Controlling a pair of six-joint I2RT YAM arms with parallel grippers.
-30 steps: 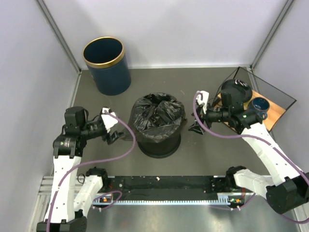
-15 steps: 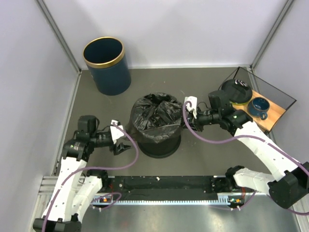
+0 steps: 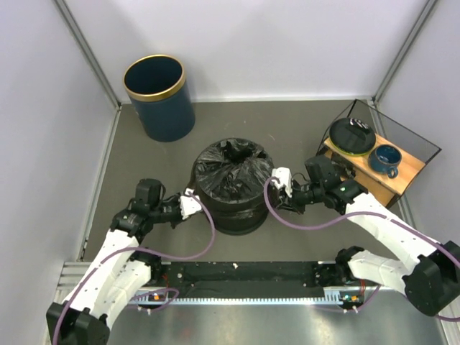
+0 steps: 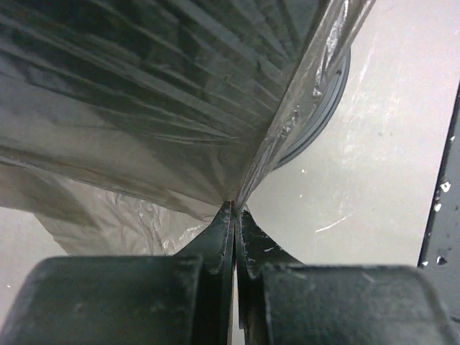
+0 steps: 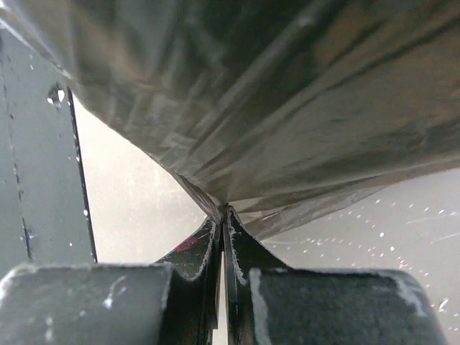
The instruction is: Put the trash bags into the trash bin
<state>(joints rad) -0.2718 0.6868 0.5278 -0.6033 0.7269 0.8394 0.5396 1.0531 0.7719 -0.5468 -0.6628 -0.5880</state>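
Here's the trash bag (image 3: 233,171), glossy black film bunched over the black tub (image 3: 241,221), sunk in the middle and drawn taut over the rim and down the tub's sides. I've got it from both flanks. My left gripper (image 3: 191,205) is against the tub's left side, jaws pressed together on a fold of the film. The left wrist view shows the sheet fanning up taut from between the fingertips (image 4: 224,228). My right gripper (image 3: 279,188) is at the tub's right side, also clamped on a pleat, the film running straight into the closed tips (image 5: 215,233). Whether the bites are deep or just on the edge I can't tell from here.

The trash bin (image 3: 159,100), navy with a gold rim, stands behind and to the left of the tub, well apart from it, mouth up and nothing in it that I can see.

The job now, as I read it, is lining the tub with the bag. I'd pull both sides down together and evenly, so the film fits over the tub instead of dragging it over. Thin film tears or slips, so a slow pull, with an eye on the pleats. Once it's over the rim, let go and leave it on the tub as its liner
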